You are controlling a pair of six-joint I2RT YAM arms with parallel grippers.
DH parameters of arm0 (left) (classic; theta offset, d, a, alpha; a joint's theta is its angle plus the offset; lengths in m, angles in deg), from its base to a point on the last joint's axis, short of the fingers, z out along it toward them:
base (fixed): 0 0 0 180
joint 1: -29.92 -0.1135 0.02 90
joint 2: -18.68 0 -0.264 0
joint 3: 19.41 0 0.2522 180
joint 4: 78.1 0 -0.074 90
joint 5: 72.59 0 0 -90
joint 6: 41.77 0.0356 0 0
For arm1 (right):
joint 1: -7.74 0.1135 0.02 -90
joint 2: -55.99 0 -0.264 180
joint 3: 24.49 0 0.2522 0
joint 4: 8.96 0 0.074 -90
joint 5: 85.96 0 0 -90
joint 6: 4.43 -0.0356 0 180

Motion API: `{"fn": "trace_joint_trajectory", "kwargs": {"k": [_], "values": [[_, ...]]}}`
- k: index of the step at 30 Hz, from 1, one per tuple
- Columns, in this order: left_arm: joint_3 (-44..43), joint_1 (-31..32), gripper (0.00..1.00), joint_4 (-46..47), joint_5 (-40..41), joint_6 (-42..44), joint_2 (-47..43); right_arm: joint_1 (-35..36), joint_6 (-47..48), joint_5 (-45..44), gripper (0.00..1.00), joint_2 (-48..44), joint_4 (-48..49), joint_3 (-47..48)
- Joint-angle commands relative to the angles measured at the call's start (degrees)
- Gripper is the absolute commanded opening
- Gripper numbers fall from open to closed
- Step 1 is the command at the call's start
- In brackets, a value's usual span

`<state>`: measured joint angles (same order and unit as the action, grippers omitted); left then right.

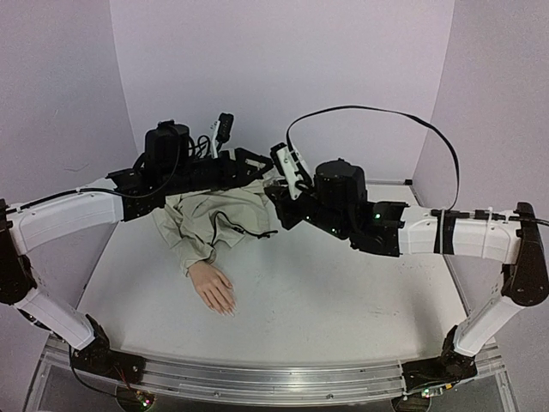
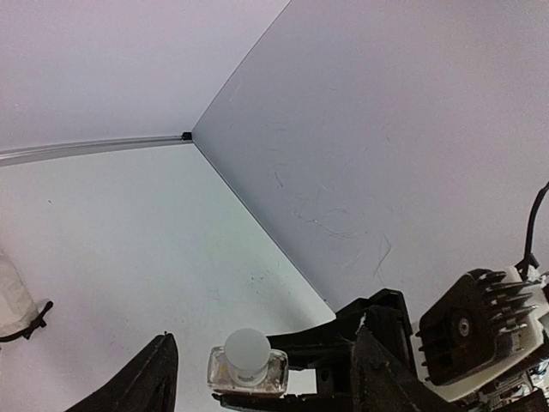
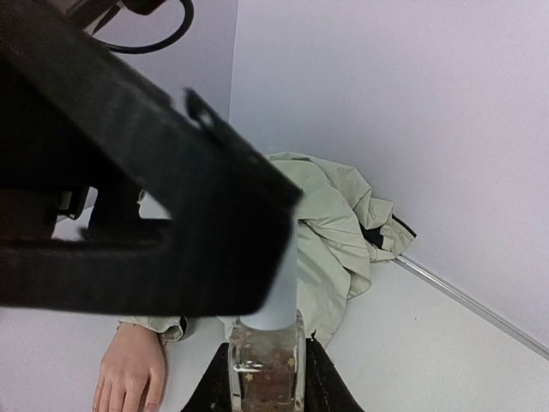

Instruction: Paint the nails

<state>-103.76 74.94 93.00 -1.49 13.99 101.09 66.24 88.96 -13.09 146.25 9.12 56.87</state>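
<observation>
The nails [image 1: 226, 308] tip the fingers of one flesh-pink mannequin hand [image 1: 212, 285] lying flat on the table left of centre, fingertips towards the near edge. They are too small to count from above, and the right wrist view cuts the fingers off. One crumpled beige jacket [image 1: 219, 215] sleeves the hand and spreads to the far side. There is one small clear glass bottle [image 2: 247, 371] with one white round cap [image 2: 247, 347], raised at the far centre. The right gripper [image 3: 268, 369] clamps the bottle's glass body between its two dark fingers. The left gripper [image 2: 266, 336] stands wide, its two fingers on either side of the cap and apart from it. The two white-and-black arms meet there. The white tabletop [image 1: 343, 300] has one aluminium rail [image 1: 257, 378] along its near edge. Plain pale lilac walls [image 1: 283, 60] enclose it on three sides.
</observation>
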Motion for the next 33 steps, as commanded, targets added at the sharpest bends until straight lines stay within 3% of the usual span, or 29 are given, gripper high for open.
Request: {"fn": "trace_joint_trajectory", "kwargs": {"k": [1,4,9,15,26,29,33], "values": [[-4.1,1.3,0.64,-0.7,7.7,1.4,-0.1,1.2,1.2,-7.0,0.00,0.2,5.9,4.8],[-4.7,2.0,0.51,-1.1,9.4,1.2,0.3,1.7,1.8,-7.4,0.00,1.1,6.0,5.6],[-5.9,2.5,0.40,-1.5,10.3,1.1,1.4,2.2,2.7,-7.6,0.00,1.9,6.4,6.1],[-7.0,2.8,0.37,-1.6,10.0,1.2,2.5,2.4,3.8,-8.0,0.00,2.2,6.6,6.0],[-8.0,2.9,0.05,-1.6,4.6,3.7,3.8,2.3,3.4,-6.0,0.00,1.0,7.3,5.0],[-8.4,2.5,0.00,-1.6,-1.4,6.0,3.8,0.8,2.1,1.4,0.00,-2.0,8.5,2.4],[-10.2,1.5,0.00,-1.4,-14.5,10.1,4.3,-5.2,-1.6,32.8,0.00,-7.1,8.7,-0.6]]}}
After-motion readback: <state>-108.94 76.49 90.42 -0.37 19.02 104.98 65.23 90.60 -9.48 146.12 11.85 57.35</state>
